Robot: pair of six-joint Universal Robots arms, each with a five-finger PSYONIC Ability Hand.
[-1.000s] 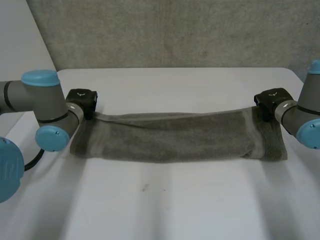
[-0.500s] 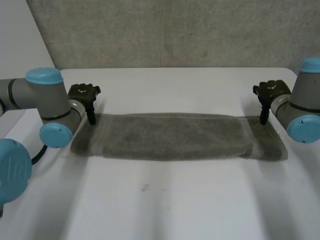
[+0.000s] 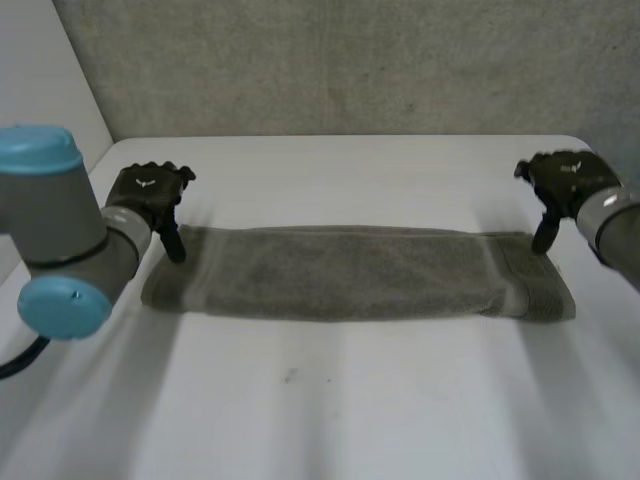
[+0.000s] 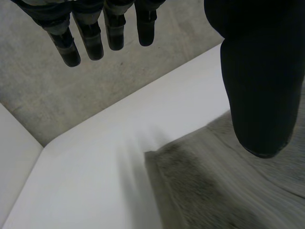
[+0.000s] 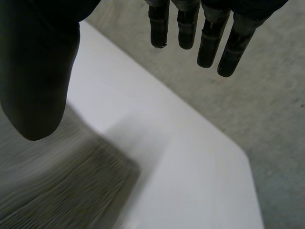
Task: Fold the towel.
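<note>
The towel (image 3: pixel 350 272) lies flat on the white table (image 3: pixel 330 400), folded into a long narrow strip that runs from side to side in front of the robot. A woven band (image 3: pixel 508 275) crosses it near its right end. Behind the table stands a grey wall (image 3: pixel 350 70).

The left hand (image 3: pixel 148 192) hangs at the strip's far left corner, at the end of the left arm (image 3: pixel 60 230). It is open and holds nothing. In the left wrist view its fingers (image 4: pixel 90 38) point out straight and apart, over the bare table (image 4: pixel 95 167) and the wall beyond. Its thumb (image 4: pixel 262 86) points down over the towel (image 4: pixel 214 191), near the corner. Whether the thumb's tip touches the cloth cannot be told.

The right hand (image 3: pixel 560 180) hangs at the far right corner, at the end of the right arm (image 3: pixel 620 235). It too is open and empty. In the right wrist view its fingers (image 5: pixel 209 38) are straight and stand well apart from the thumb (image 5: pixel 38 71). The thumb hangs over the towel (image 5: pixel 62 191) just inside its corner, with bare table (image 5: pixel 190 181) beyond. No cloth lies between thumb and fingers on either hand.
</note>
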